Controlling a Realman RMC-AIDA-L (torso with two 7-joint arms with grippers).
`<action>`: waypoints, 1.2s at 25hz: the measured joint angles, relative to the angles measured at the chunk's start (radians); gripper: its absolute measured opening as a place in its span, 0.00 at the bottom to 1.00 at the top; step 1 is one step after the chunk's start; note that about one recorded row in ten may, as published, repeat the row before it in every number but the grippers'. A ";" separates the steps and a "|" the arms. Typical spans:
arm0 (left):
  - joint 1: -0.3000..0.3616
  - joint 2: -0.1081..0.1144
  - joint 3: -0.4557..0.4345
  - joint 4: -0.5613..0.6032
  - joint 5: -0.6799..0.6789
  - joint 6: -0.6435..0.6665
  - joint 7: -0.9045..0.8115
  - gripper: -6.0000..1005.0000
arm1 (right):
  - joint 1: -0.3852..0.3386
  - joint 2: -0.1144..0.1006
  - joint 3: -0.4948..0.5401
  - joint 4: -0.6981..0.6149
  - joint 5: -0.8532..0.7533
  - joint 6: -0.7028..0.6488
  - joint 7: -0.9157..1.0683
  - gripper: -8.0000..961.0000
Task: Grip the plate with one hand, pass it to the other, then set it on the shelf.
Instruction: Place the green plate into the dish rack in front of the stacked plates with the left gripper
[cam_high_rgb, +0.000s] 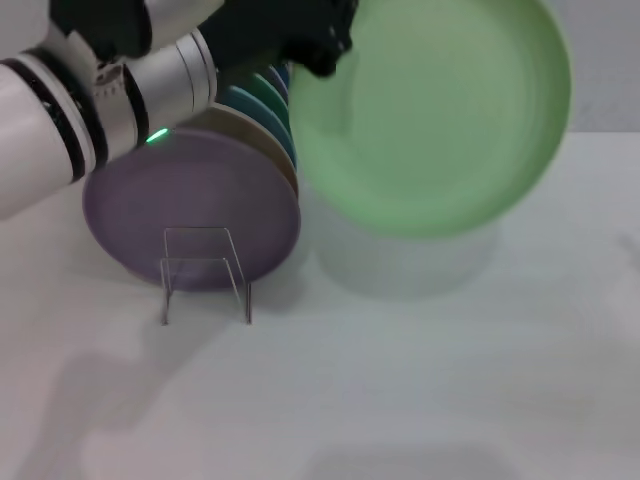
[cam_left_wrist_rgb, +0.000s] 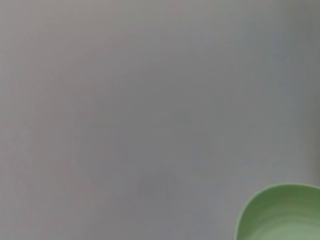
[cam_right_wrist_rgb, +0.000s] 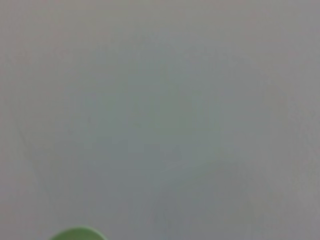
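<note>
The light green plate (cam_high_rgb: 440, 120) hangs in the air above the table at upper right, tilted with its face toward me. My left gripper (cam_high_rgb: 322, 55), black, on the white black-banded arm with a green light, is shut on the plate's left rim. A part of the plate shows in the left wrist view (cam_left_wrist_rgb: 285, 215), and a sliver of it in the right wrist view (cam_right_wrist_rgb: 77, 234). The metal wire plate rack (cam_high_rgb: 205, 272) stands on the table at the left, below my left arm. My right gripper and the grey-silver arm are out of view.
A lilac plate (cam_high_rgb: 190, 205) leans in the rack, with a beige plate, a darker green plate (cam_high_rgb: 262, 98) and blue ones stacked upright behind it. The white table (cam_high_rgb: 420, 380) spreads in front and to the right.
</note>
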 joint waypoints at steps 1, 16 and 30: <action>0.022 0.001 0.034 -0.013 -0.020 0.068 0.065 0.03 | 0.001 0.000 0.004 -0.003 -0.001 0.004 0.002 0.57; 0.090 0.006 0.496 0.238 0.505 1.179 -0.113 0.03 | 0.012 -0.005 0.011 -0.016 -0.057 0.011 0.009 0.57; -0.108 0.040 0.260 1.205 0.850 2.135 -0.798 0.03 | 0.028 -0.008 0.003 -0.041 -0.077 0.047 0.020 0.58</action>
